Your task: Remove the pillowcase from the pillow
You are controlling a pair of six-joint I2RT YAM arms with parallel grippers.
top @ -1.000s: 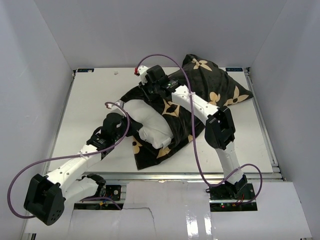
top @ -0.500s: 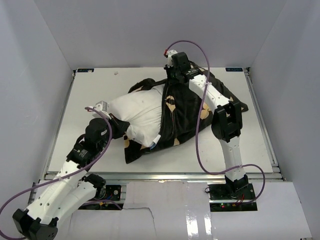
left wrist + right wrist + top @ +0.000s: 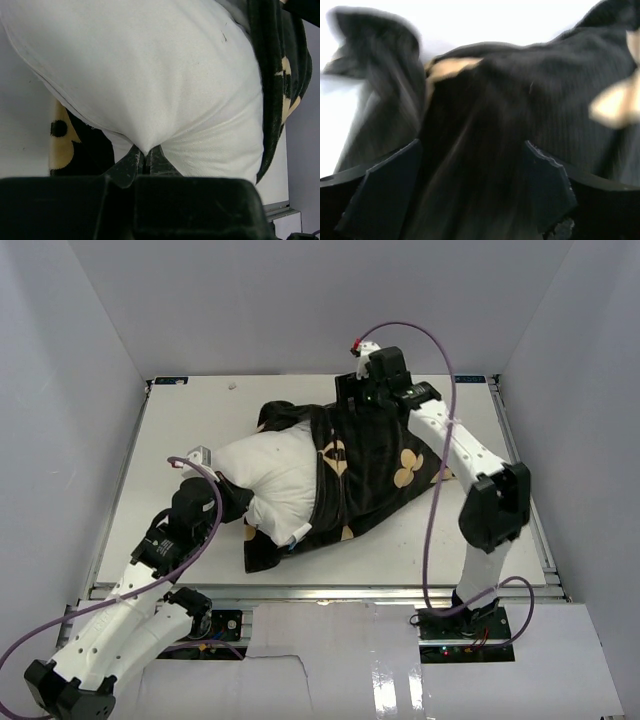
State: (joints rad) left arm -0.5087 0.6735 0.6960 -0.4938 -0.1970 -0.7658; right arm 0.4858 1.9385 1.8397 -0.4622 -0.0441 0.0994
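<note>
The white pillow lies mid-table with its left half bare. The black flower-print pillowcase still wraps its right half, and a flap pokes out under the near edge. My left gripper is shut on a pinch of fabric at the near-left end of the pillow; in the left wrist view that gripper has its jaws pressed together. My right gripper hovers over the pillowcase's far edge. In the right wrist view the right gripper stands open, with the blurred pillowcase beneath it.
White walls enclose the table on three sides. A metal rail runs along the table's right edge. Purple cables loop from both arms.
The right gripper has opened, let go of the pillowcase and moved right along the far side. The pillowcase has shifted left, with more pillow bare. The left arm pulled the pillow leftward, then held still.
</note>
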